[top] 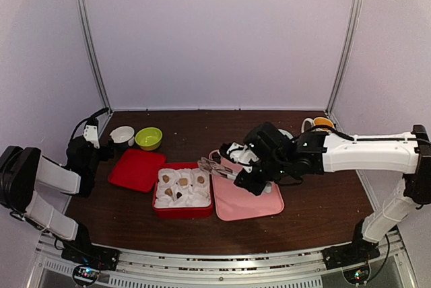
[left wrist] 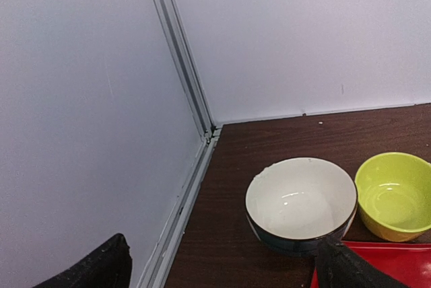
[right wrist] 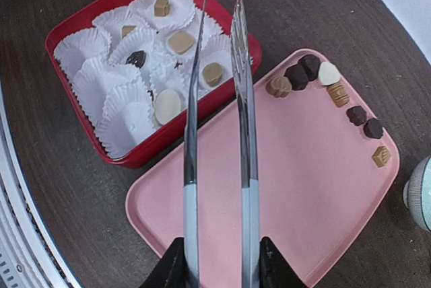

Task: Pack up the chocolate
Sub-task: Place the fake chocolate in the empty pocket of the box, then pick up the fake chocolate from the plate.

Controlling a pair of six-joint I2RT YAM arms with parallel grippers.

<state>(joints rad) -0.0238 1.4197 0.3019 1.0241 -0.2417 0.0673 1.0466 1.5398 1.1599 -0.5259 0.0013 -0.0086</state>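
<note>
scene: dark wooden table [top: 316, 207] inside white walls, 2 arms at its near edge.
red box [right wrist: 158, 148]: open, near the table's middle, lined with white paper cups [right wrist: 128, 120]; landmark for every place below.
chocolate [right wrist: 180, 41]: 6 pieces inside the red box, each in its own cup, mostly light brown or cream, 1 dark. 8 more outside it on the pink tray, in a loose row along 1 edge of the tray: 4 dark, 3 light brown, 1 cream-white.
pink tray [right wrist: 303, 187]: flat on the table, right against the red box's right side.
tongs [right wrist: 246, 133]: long, pale metal, reaching from above the pink tray to above the red box; 2 tips a little apart over the cups at the box's back right.
right gripper [right wrist: 221, 264]: partly closed, fingers pressed on the outside of both tong arms at the handle end; to the right of the red box, above the tray.
left gripper [left wrist: 223, 241]: spread fully wide, holding nothing; well left of the red box and farther back, facing the 2 bowls.
red lid [top: 137, 169]: lying flat just left of the red box.
white bowl [left wrist: 301, 200]: back left of the red box, beyond the lid.
green bowl [left wrist: 394, 197]: just beside the white bowl, on the side nearer the red box.
</note>
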